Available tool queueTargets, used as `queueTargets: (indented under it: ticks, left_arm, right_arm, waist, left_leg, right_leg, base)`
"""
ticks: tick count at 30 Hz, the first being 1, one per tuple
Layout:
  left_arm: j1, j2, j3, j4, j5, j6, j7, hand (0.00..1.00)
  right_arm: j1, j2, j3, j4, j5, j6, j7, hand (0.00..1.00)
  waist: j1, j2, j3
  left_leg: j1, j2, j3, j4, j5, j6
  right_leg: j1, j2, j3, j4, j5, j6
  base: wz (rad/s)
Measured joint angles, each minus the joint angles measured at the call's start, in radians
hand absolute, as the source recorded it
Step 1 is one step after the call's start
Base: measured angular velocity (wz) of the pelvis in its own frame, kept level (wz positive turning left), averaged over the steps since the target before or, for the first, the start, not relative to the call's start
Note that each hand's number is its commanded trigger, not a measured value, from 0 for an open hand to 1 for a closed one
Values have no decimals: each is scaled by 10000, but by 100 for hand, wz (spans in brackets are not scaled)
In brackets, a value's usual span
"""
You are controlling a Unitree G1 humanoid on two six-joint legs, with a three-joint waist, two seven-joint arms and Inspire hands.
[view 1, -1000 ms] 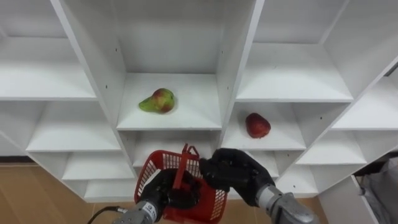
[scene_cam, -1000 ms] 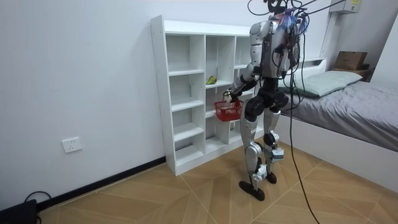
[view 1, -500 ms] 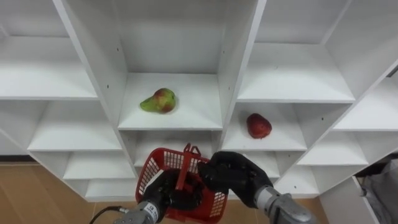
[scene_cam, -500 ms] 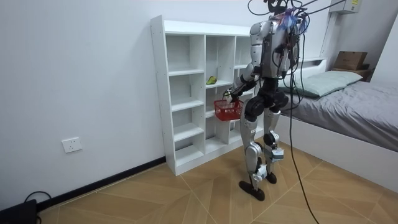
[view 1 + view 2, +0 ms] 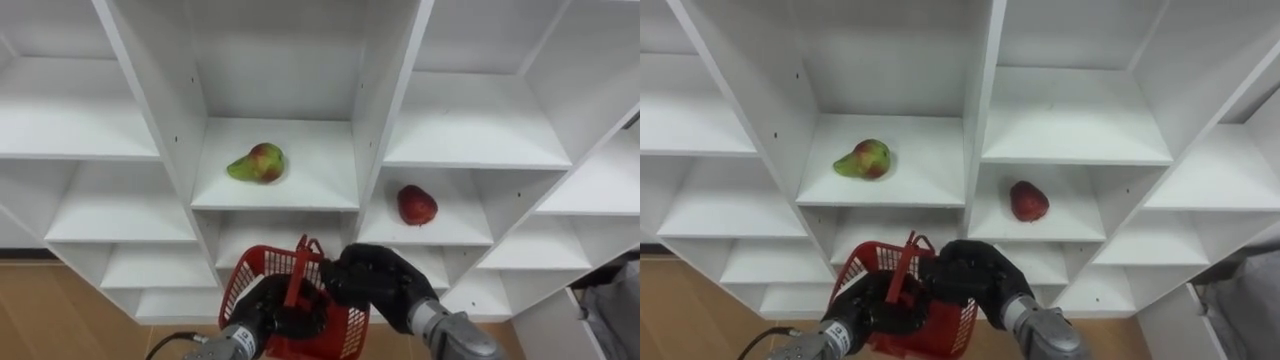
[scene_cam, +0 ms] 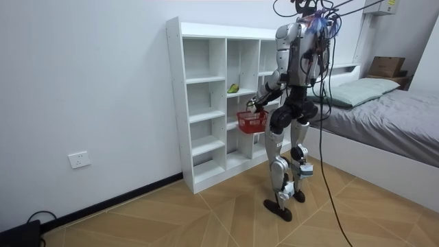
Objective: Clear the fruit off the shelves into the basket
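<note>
Two smooth fruits, pear (image 5: 256,162) and apple (image 5: 416,204), are shelved; red lattice basket (image 5: 246,283) is clasped by left hand (image 5: 272,312); right hand (image 5: 376,282) hold unclear.

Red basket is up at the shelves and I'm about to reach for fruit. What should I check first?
1. Grip on the red basket: ok, the left robot hand is curled round its handle.
2. Right robot hand free: cannot tell; it sits at the basket's right rim, palm hidden.
3. Pear: ok, lying unobstructed in the middle compartment above the basket.
4. Red fruit: ok, on the next shelf right, lower.
5. Basket contents: cannot tell; both hands cover its inside.
6. Stance: ok, upright, facing the white shelf unit.
</note>
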Motion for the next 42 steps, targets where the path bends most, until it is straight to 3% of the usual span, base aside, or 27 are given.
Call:
queueTargets:
  ticks: [18, 25, 42]
  left_arm:
    - [15, 19, -197, -444, -3, 3, 122, 100]
    - [27, 20, -201, -426, -5, 3, 122, 100]
    - [33, 24, -396, -401, -10, 78, 80, 100]
  right_arm:
    - [-342, -1, 13, 1553, 329, -19, -665, 100]
    - [-353, 3, 25, 1553, 329, -19, -759, 100]
    - [-486, 26, 281, 1666, 555, -20, -1105, 100]
  waist:
    - [20, -124, 23]
    - [33, -199, 127]
    - [37, -163, 116]
  left_leg:
    - [31, -10, -119, 25, 3, 2]
    - [20, -9, -122, 23, 3, 3]
    - [21, -8, -224, 16, 2, 2]
  right_leg:
    - [183, -3, -116, -135, -3, 7]
    - [191, -7, -159, -134, -2, 8]
    - [289, -2, -252, -142, -4, 9]
  base:
    - [2]
    - [0]
    - [1]
